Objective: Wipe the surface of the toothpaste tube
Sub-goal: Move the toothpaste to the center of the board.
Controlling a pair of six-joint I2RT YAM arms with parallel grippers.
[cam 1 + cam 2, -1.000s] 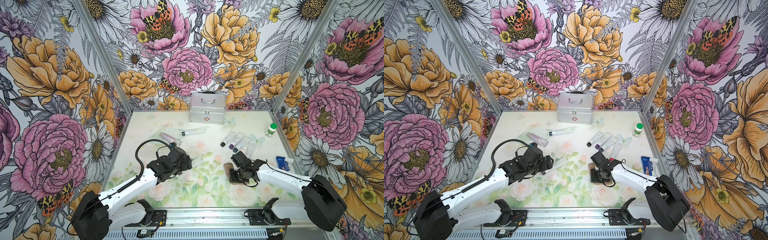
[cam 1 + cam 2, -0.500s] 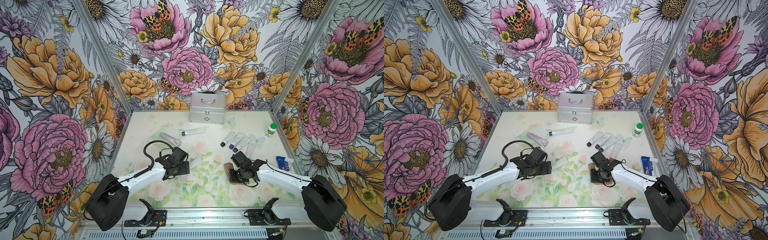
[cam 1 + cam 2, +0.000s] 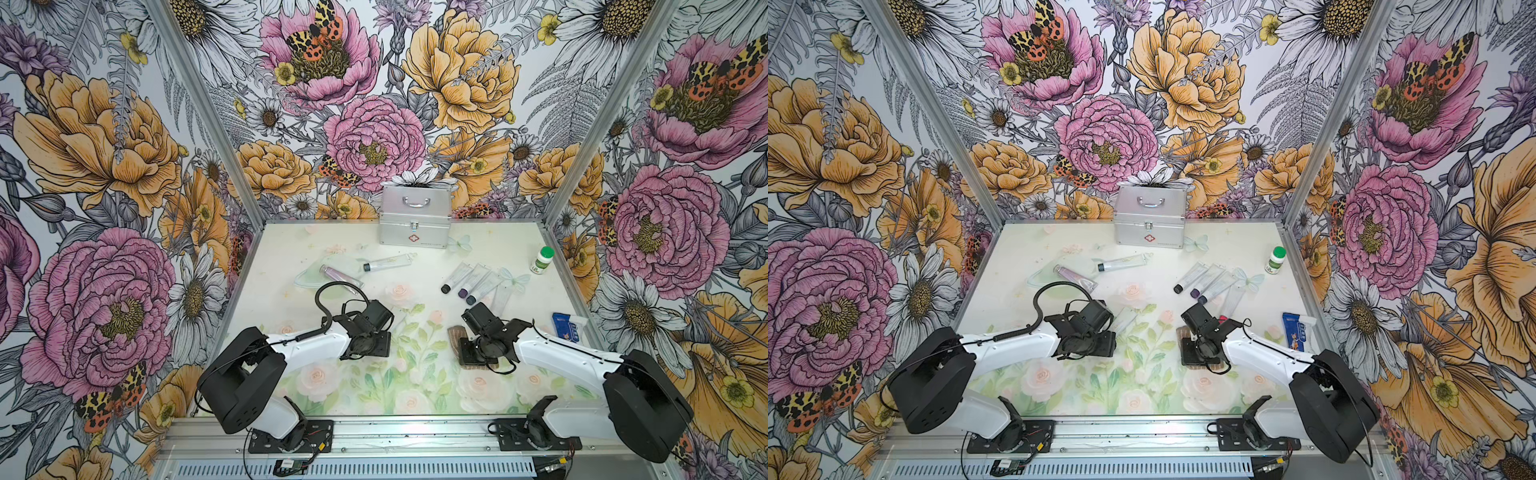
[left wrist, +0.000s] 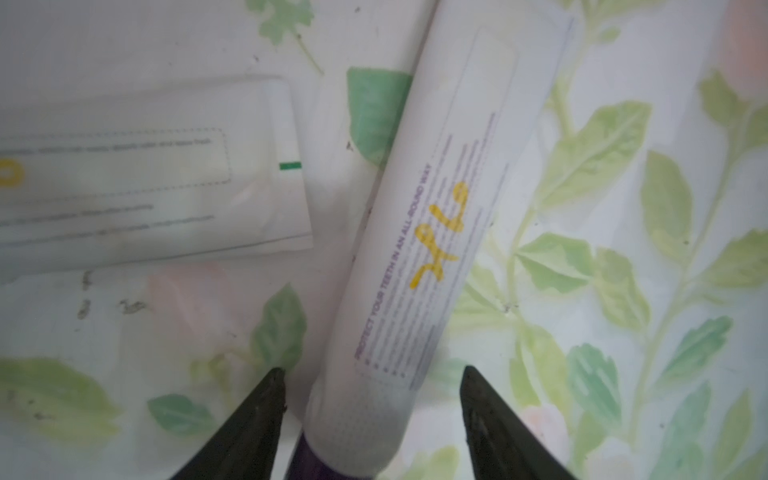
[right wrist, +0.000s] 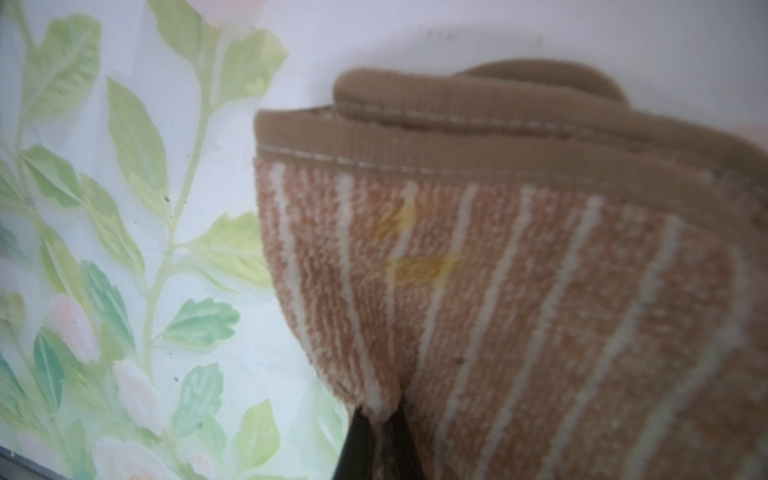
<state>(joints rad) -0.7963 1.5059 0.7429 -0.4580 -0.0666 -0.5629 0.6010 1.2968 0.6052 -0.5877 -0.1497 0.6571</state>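
Two arms reach low across the floral table (image 3: 374, 390), wrists pitched down. Left gripper (image 4: 370, 372) straddles the toothpaste tube (image 4: 436, 216), which lies flat on the table, with its fingers apart and a gap on each side. Right gripper (image 5: 376, 415) is pinched closed on the striped cloth (image 5: 519, 291).

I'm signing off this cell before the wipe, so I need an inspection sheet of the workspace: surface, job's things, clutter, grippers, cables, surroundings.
Surface: floral mat, with dark smudges near the tube.
Job's things: toothpaste tube lying flat, yellow scribble on it; striped cloth with yellow stains.
Clutter: first-aid case, row of tubes, green-capped bottle, blue pack, pink tube, white tube.
Grippers: left gripper open, straddling the tube's cap end, gaps on both sides; right gripper shut on the cloth.
Cables: black cable loops above the left wrist; no snag seen.
Surroundings: floral wall panels on three sides.
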